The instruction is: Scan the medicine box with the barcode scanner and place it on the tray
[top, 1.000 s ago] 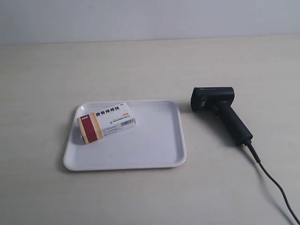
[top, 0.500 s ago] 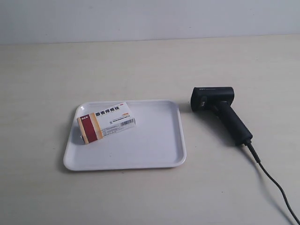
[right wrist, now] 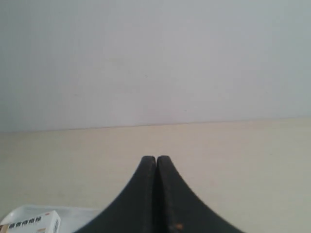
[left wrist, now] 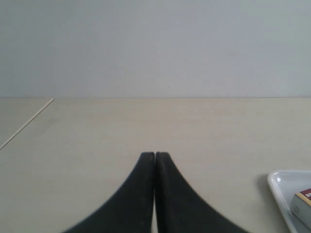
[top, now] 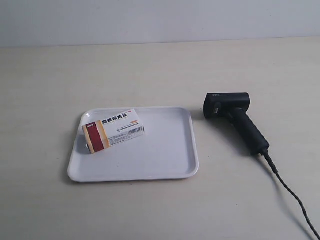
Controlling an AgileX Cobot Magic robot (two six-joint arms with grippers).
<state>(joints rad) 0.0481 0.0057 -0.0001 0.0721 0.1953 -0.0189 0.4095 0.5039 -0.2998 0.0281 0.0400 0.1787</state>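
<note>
The medicine box (top: 113,130) lies flat in the back left part of the white tray (top: 165,160), its dark red and orange end toward the tray's left rim. To the tray's right the black barcode scanner (top: 234,120) lies on the table, its cable (top: 290,195) trailing to the lower right. No arm appears in the exterior view. My left gripper (left wrist: 155,155) is shut on nothing, with a tray corner (left wrist: 282,182) and the box's edge (left wrist: 302,206) beside it. My right gripper (right wrist: 156,158) is shut and empty, the box (right wrist: 31,224) showing at the frame's corner.
A pale beige table (top: 160,70) carries everything, with a plain light wall (top: 160,20) behind it. A thin line (left wrist: 26,124) marks the table's edge in the left wrist view.
</note>
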